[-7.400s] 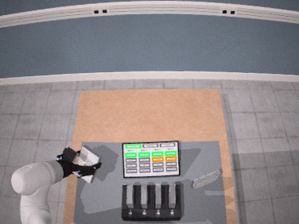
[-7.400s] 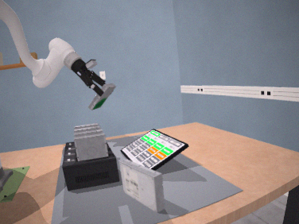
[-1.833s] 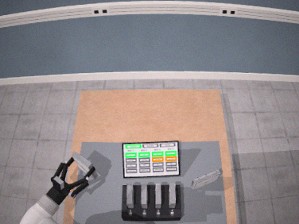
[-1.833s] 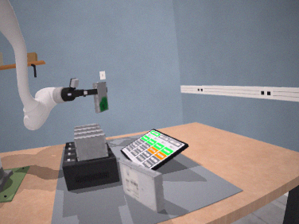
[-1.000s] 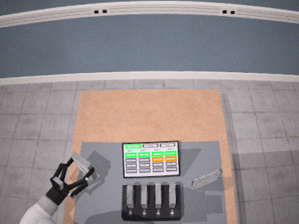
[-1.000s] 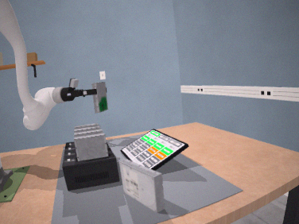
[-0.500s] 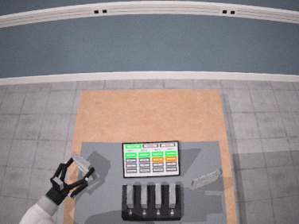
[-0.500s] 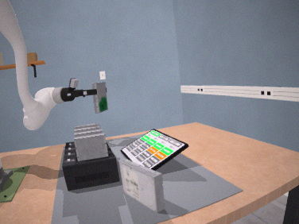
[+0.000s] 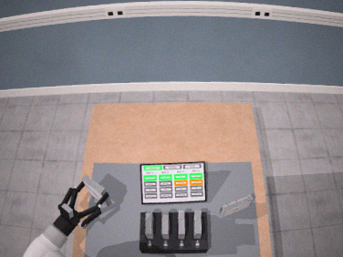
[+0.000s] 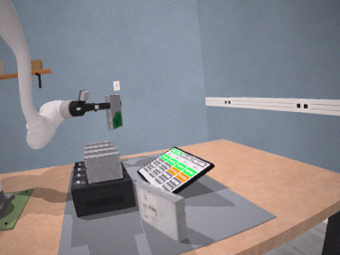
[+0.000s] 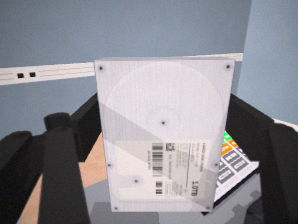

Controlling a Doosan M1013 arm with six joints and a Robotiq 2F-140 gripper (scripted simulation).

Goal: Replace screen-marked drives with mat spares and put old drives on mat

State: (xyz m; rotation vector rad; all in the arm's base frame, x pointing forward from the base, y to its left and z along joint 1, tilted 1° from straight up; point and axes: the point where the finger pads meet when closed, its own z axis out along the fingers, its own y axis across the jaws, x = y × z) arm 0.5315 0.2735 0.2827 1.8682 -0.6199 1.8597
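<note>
My gripper (image 9: 94, 190) (image 11: 161, 105) is shut on a grey drive (image 10: 114, 112) (image 11: 163, 95), upright and high above the mat's left part (image 9: 114, 167) (image 10: 244, 218), clear of the dock. Its label is in its lower half in the wrist view, and a green board shows on its other side. The black dock (image 9: 173, 249) (image 10: 105, 199) holds drives in all four bays, upright and alike in height. Another drive (image 9: 237, 205) (image 10: 158, 212) stands on a narrow side on the mat right of the dock. The screen (image 9: 173, 198) (image 10: 158, 180) (image 11: 238, 170) shows orange cells in its third and fourth columns, below a green row.
The screen stands tilted behind the dock, close to it. The wooden table (image 9: 173, 132) (image 10: 307, 176) extends beyond the mat. The white arm (image 9: 46, 243) (image 10: 23, 81) reaches in from the left. A green base plate (image 10: 20, 209) lies beside the dock in the exterior view.
</note>
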